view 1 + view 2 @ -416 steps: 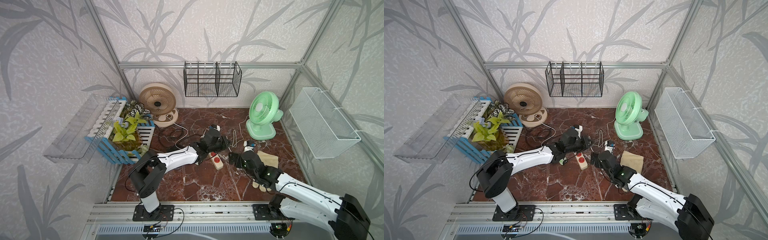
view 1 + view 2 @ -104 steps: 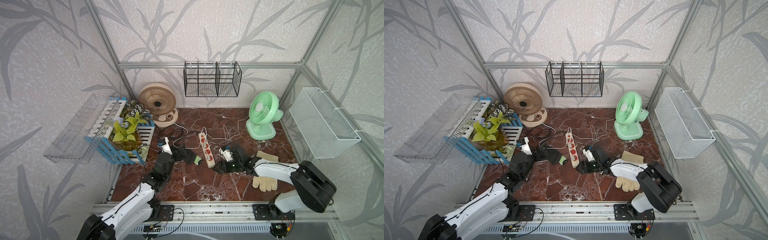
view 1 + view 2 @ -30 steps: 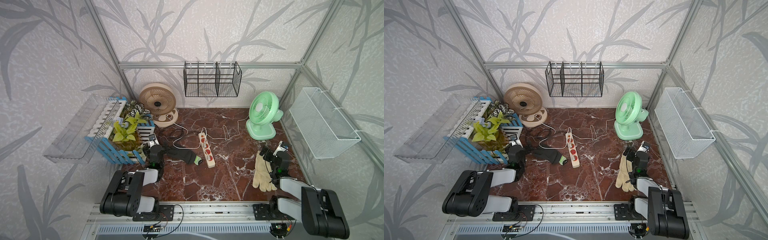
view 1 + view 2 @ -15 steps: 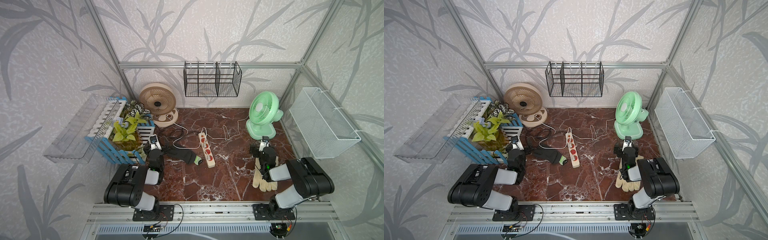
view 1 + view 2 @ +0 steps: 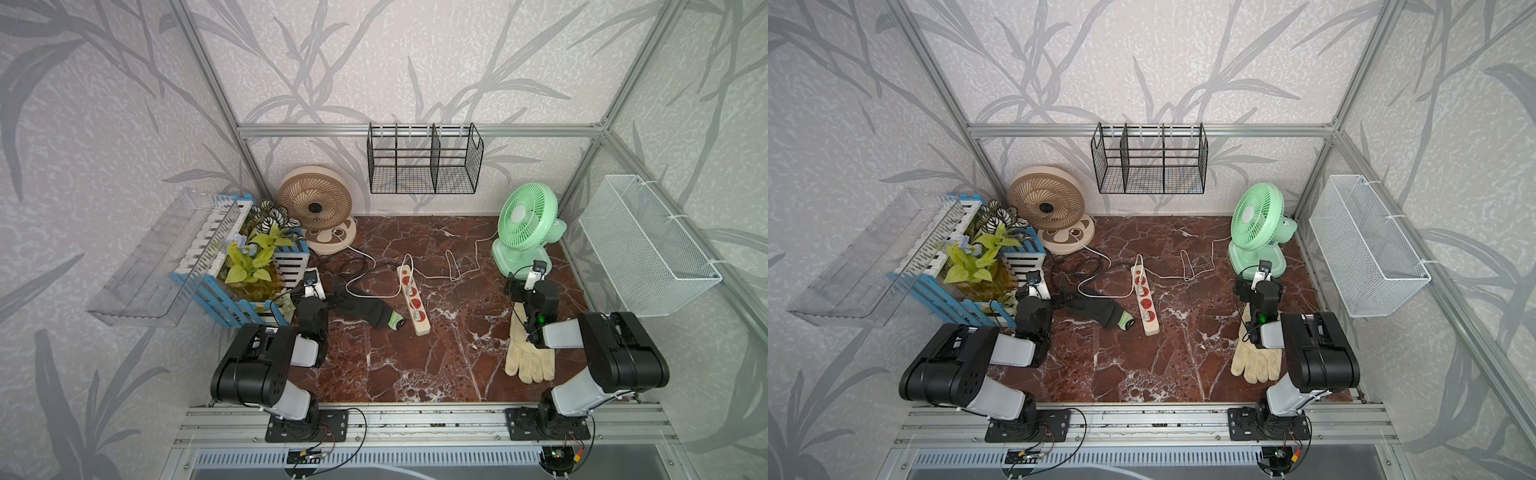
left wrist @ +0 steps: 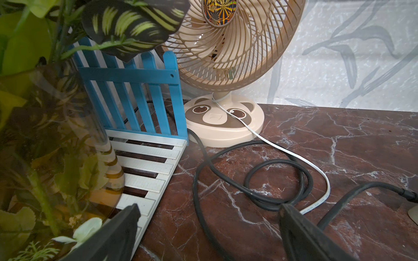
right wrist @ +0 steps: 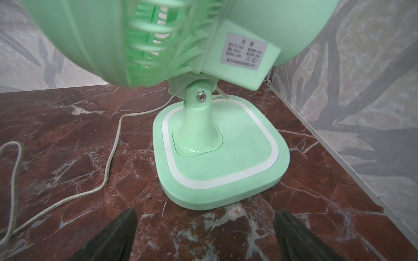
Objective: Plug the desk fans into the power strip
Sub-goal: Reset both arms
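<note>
Both arms tucked low, jaws wide and empty, the strip lying between them.

The left gripper (image 6: 209, 211) stands wide open with nothing in it, facing the beige fan (image 6: 226, 45), and a black cord (image 6: 267, 203) loops on the floor (image 5: 436, 353) just ahead of it. The right gripper (image 7: 205, 214) gapes just as wide and bare, with the green fan (image 7: 217, 153) close in front. The power strip (image 5: 411, 299) lies flat between the two grippers, well apart from each, to the left one's right and the right one's left. White cords from both fans run up to it; I cannot tell which socket is filled. A sock (image 5: 365, 309) lies near the left gripper, and a glove (image 5: 528, 357) lies under the right arm.
</note>
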Controlling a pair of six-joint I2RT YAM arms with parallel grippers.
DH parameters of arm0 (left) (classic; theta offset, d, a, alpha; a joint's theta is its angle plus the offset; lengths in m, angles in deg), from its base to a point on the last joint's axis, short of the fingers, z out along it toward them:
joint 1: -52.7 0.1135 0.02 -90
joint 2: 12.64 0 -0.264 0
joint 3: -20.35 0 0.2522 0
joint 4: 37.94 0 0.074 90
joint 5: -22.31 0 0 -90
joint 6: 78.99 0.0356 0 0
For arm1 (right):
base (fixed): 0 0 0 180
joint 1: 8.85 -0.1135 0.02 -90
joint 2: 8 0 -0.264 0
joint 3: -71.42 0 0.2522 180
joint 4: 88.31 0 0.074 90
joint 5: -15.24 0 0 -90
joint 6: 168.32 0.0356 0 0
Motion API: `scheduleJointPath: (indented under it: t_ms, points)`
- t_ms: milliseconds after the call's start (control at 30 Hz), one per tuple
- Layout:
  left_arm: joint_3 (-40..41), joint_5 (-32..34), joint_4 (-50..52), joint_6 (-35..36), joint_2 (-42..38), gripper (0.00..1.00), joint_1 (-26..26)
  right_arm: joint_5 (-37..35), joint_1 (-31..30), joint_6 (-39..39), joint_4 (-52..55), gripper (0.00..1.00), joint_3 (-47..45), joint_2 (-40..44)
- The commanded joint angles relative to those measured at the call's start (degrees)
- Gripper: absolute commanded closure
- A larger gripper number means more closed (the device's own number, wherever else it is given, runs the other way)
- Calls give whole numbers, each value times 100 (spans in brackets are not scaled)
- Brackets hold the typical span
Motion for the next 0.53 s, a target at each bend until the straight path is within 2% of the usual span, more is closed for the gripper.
scheduleJointPath:
  t_ms: [0, 500]
  points:
    - [-123, -72, -55, 78, -1, 0, 36, 195, -49, -59, 110, 1, 37, 53]
    - [-118, -73, -56, 79, -5, 0, 36, 223, -85, -103, 104, 1, 37, 55]
